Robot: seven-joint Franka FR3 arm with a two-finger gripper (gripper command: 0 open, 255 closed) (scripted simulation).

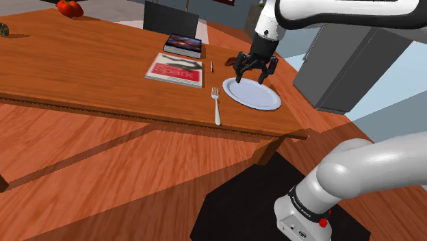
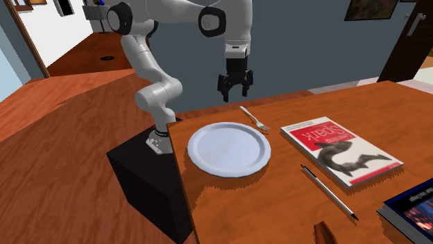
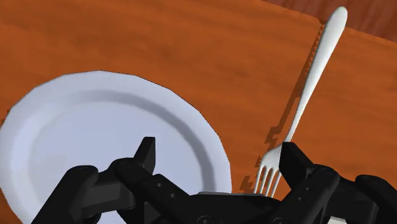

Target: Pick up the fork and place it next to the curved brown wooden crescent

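Above the bench (image 1: 82,68), we hold our gripper (image 1: 254,72) open and empty near the white plate (image 1: 263,99), because the fork (image 1: 216,106) beside it awaits grasping.

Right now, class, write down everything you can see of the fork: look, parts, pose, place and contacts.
The fork is pale, silvery and glossy, with a slim handle widening to a rounded end and short tines. It lies flat on the brown wooden table, between the white plate and a red-and-white book, touching neither, handle end toward the table's edge. The open gripper hangs above, clear of it.
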